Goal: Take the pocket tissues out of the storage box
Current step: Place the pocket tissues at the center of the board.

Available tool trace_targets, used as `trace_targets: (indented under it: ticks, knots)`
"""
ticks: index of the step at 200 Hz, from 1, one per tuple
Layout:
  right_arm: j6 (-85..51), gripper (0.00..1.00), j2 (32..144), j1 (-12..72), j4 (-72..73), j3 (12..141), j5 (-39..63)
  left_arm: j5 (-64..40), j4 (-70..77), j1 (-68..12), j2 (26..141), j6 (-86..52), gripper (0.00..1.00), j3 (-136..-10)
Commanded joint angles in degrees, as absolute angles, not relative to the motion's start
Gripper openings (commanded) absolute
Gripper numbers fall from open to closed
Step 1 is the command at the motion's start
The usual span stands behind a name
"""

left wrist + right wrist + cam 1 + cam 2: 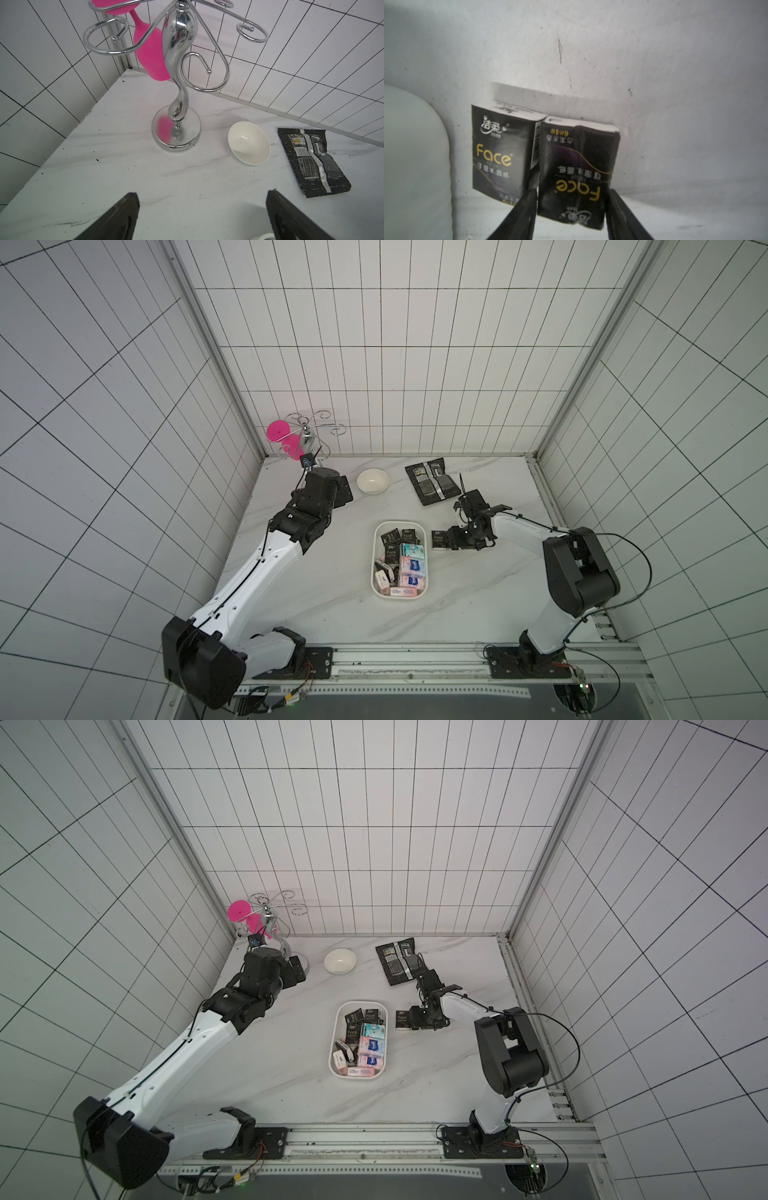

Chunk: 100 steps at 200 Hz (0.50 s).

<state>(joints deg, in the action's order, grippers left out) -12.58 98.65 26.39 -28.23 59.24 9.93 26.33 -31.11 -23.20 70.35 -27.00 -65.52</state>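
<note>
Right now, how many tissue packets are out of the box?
2 packets, side by side on the table beside the box: one between the right gripper's jaws, one nearer the box. Arms may hide more.

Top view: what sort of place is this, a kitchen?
Probably a robot test booth, not a real kitchen: grid-tiled walls box in a marble-look tabletop, and a metal rail at its front carries two robot arms.
</note>
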Motion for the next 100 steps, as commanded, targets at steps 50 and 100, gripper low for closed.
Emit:
trace_targets:
  ticks: [50, 100]
  knots:
    - [-12.85, 0.62, 95.32, 26.81, -29.38, 59.04, 8.49, 26.98, -31.61, -23.47, 69.21, -27.19, 0.99, -65.57]
    - [-12.13, 0.63, 90.88, 26.82, -32.31, 60.62, 6.69, 27.24, -31.59, -23.73, 69.53, -27.49, 0.99, -66.01]
